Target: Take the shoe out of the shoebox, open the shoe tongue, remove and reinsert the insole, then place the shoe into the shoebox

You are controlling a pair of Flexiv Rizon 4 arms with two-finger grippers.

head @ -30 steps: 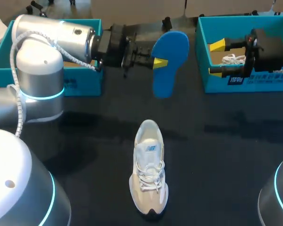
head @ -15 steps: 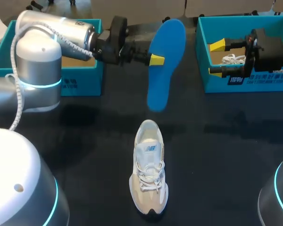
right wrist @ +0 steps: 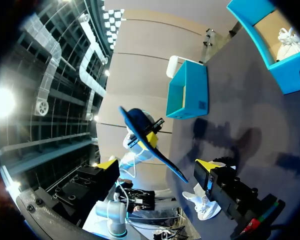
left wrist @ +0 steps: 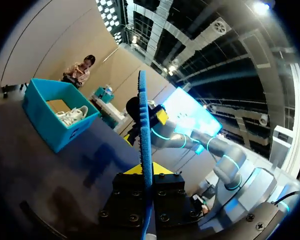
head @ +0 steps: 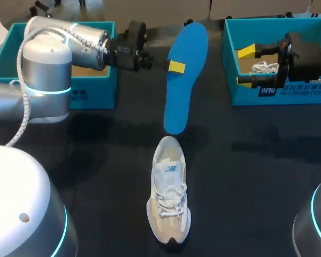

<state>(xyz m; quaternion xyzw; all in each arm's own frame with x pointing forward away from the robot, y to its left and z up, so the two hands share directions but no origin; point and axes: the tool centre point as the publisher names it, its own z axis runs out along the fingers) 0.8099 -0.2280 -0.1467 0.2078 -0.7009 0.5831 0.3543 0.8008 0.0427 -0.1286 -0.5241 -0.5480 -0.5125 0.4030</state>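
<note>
- Insole (head: 184,75), blue: pinched edge-on in the left gripper (head: 176,67), yellow tips closed on it from both sides; held in the air over the far middle of the table (head: 257,176), wide end up, narrow end down just past the heel of the shoe.
- Shoe (head: 169,195), pale with white laces: upright on its sole at the table's middle, toe toward the near edge.
- Right gripper (head: 246,66): fingers wide apart, nothing between them, in the air on the near side of the right shoebox.
- Right shoebox (head: 278,91), teal: far right corner, second shoe (head: 265,68) inside.
- Left shoebox (head: 91,93), teal: far left corner.
</note>
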